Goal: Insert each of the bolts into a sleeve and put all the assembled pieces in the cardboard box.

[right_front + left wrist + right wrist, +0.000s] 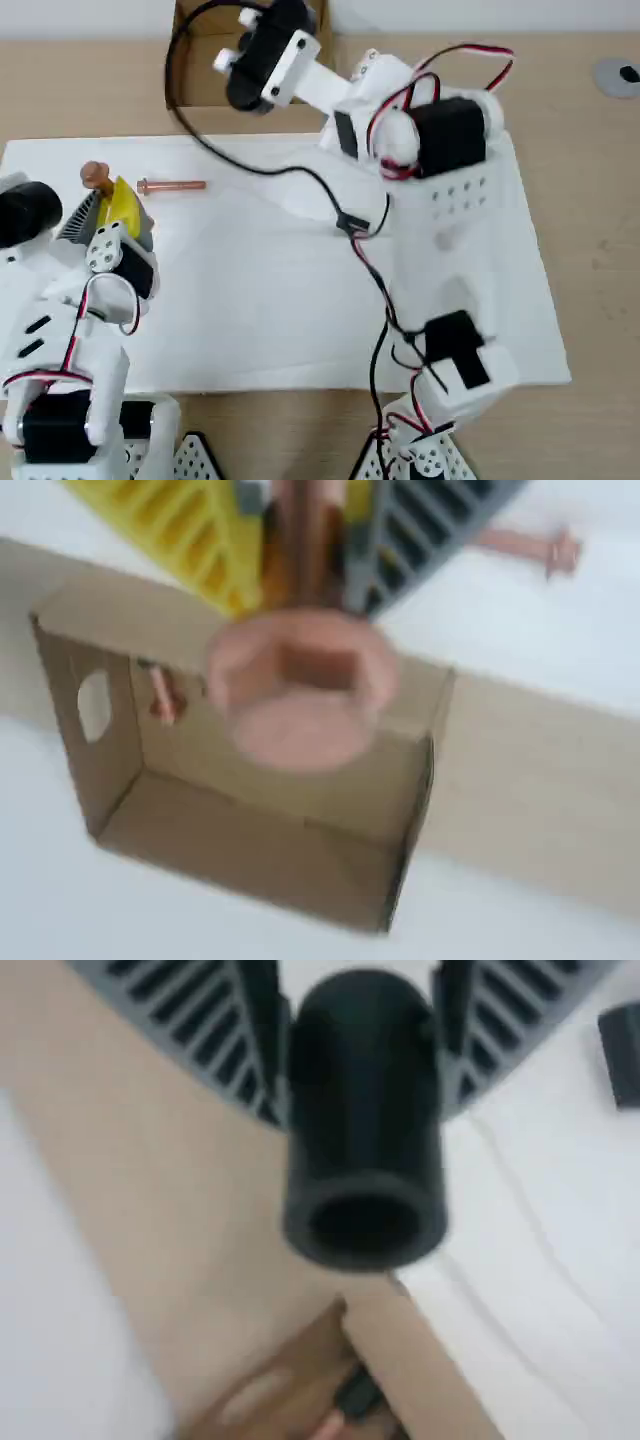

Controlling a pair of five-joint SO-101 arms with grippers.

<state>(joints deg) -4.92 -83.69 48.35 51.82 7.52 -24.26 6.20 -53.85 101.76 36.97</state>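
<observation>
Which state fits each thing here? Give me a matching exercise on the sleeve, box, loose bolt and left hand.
Things:
1 sleeve
2 box
3 loose bolt
4 left hand

States:
a holds a bolt
b lies on the white sheet
c in the right hand
d on the table, past the sheet

Pairs: 1-c; 2-d; 3-b; 4-a

A: Box [205, 70] mouth?
B: Blocked. Right arm [330, 90] hangs over it, and a cable [348, 220] loops along its left side.
A: White sheet [250, 290]?
B: Middle open. One loose bolt [172, 185] lies near its far left corner.
</observation>
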